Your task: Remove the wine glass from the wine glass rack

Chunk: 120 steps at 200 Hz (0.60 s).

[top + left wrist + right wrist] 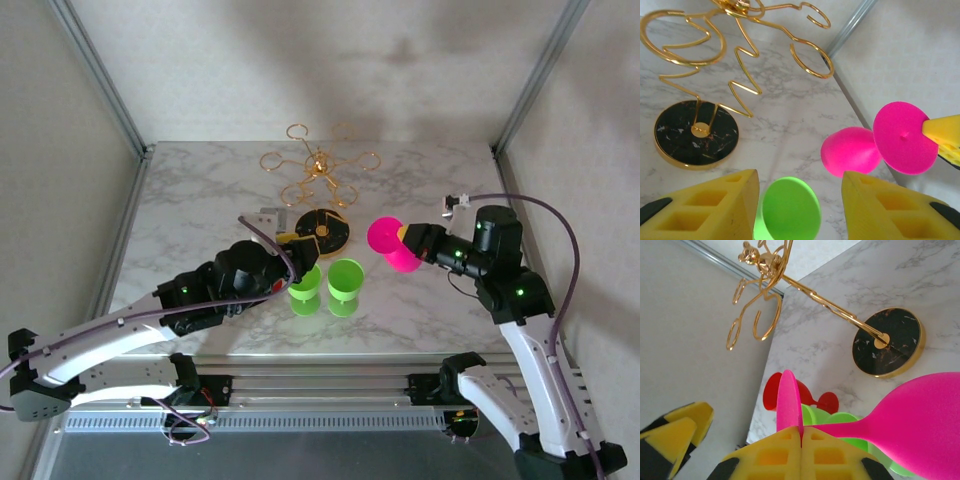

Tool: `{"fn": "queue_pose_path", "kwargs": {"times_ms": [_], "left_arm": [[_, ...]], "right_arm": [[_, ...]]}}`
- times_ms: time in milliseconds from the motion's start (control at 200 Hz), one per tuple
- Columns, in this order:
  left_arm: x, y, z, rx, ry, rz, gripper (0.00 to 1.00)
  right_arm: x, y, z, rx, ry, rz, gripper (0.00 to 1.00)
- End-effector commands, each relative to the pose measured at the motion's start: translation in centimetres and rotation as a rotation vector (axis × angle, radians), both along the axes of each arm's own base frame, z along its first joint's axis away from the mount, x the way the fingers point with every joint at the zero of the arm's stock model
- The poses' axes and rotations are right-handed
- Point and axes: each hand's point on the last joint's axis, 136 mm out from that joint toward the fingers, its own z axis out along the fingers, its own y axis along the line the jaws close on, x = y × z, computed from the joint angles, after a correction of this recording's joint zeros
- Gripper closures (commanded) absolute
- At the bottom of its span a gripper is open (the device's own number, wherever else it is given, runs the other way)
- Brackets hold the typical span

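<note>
The right fingers (775, 450) pinch the pink wine glass (920, 410) by its stem so it hangs clear of the gold rack (318, 170), while the left fingers (715, 205) stand apart above a green glass (790, 210).

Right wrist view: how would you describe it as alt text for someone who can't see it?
The right gripper, two yellow fingers, is shut on the stem of a pink wine glass held sideways over a marble table. Behind it stands the gold wine glass rack on its round black base, with green glasses and a red glass nearer.
</note>
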Motion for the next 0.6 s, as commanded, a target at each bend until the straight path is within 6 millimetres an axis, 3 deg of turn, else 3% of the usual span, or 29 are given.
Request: {"fn": "queue_pose_path", "kwargs": {"times_ms": [0,270,596], "left_arm": [[-0.5,-0.7,1.0,-0.045,0.041,-0.046,0.53],[-1.7,-2.3,1.0,-0.061,0.105,-0.137,0.53],[-2.8,-3.7,0.8,-0.086,0.172,-0.215,0.52]], "right_arm": [[-1.3,-0.3,0.2,-0.062,-0.09,0.031,1.0],[-3.1,-0.8,-0.4,-0.138,-0.189,0.068,1.0],[-3.4,-1.5,-1.2,-0.264,-0.285,0.064,1.0]]}}
